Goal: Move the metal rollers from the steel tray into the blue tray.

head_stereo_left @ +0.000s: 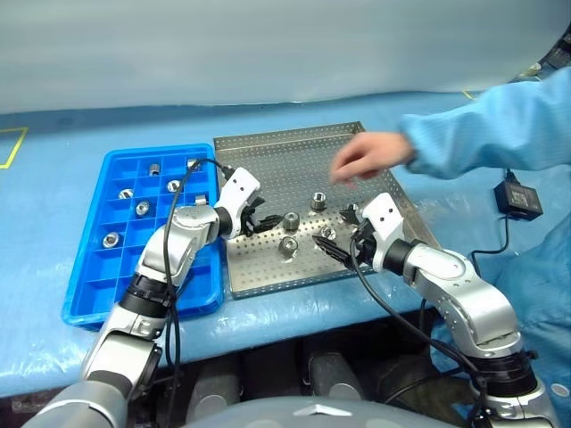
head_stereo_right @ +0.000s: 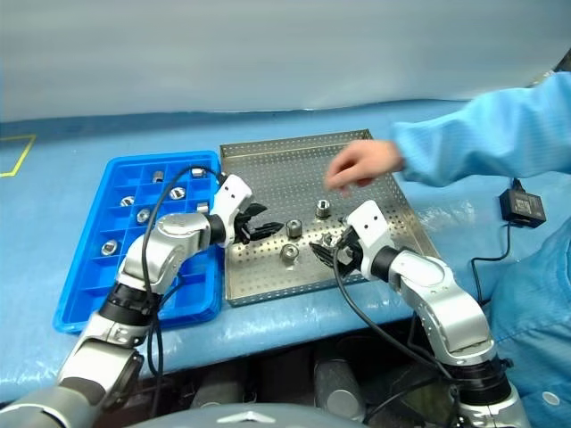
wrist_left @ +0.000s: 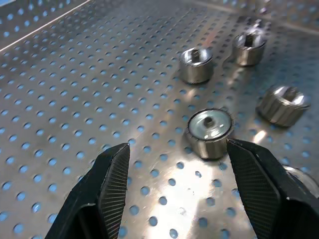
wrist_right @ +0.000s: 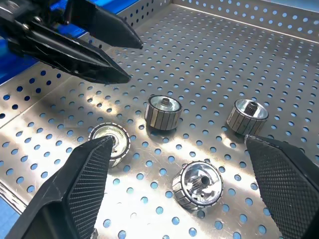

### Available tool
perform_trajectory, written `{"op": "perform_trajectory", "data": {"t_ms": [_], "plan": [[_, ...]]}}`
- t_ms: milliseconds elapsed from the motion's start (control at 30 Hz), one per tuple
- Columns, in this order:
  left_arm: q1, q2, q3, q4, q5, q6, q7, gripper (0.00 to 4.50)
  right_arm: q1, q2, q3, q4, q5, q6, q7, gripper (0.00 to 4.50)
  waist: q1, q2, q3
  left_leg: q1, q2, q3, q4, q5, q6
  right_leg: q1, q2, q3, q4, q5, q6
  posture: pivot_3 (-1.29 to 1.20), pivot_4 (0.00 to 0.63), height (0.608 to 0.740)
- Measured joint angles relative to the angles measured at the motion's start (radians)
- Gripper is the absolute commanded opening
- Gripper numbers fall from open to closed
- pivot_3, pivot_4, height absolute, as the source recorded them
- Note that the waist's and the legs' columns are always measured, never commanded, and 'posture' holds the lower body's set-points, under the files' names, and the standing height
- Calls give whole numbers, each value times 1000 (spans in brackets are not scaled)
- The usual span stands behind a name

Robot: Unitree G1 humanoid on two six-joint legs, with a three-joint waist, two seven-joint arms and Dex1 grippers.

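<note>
Four metal rollers (wrist_right: 163,112) between both empty spread tools, left tool (wrist_left: 174,184), right tool (wrist_right: 179,194)

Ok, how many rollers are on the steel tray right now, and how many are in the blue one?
Metal rollers on the steel tray: 5 (one sits tight beside the right arm)
Metal rollers in the blue tray: 7
Total: 12

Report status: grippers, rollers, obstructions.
Left gripper and right gripper open, empty. Five metal rollers on steel tray. Person's hand over tray.
</note>
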Motion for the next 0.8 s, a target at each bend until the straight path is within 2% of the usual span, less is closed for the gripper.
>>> {"op": "perform_trajectory", "data": {"t_ms": [200,533,667,767,800], "plan": [[11,37,-58,-43,-31,-1,-103,3335,25,-8,-1,-16,17,-10,34,4500,-4,0,0,0,0,0,0,0,0,0,0,0,0,0,0,-180,150,740],[19,56,-186,-5,55,-33,-118,3335,47,-14,0,-46,25,-30,57,4500,-8,0,0,1,0,1,1,0,0,0,0,0,0,0,0,-199,150,740],[15,49,-209,38,96,-27,-94,2446,52,-14,0,-46,24,-30,51,4500,-9,0,0,0,0,1,1,0,0,0,0,0,0,0,0,-200,150,740],[8,44,-214,38,113,-27,-93,2446,53,-14,0,-46,24,-30,47,4500,-9,0,0,1,0,1,1,0,0,0,0,0,0,0,0,-199,150,740],[8,42,-214,38,115,-27,-93,2263,53,-14,0,-46,23,-30,45,4500,-9,0,0,1,0,1,1,0,0,0,0,0,0,0,0,-199,150,740]]}}
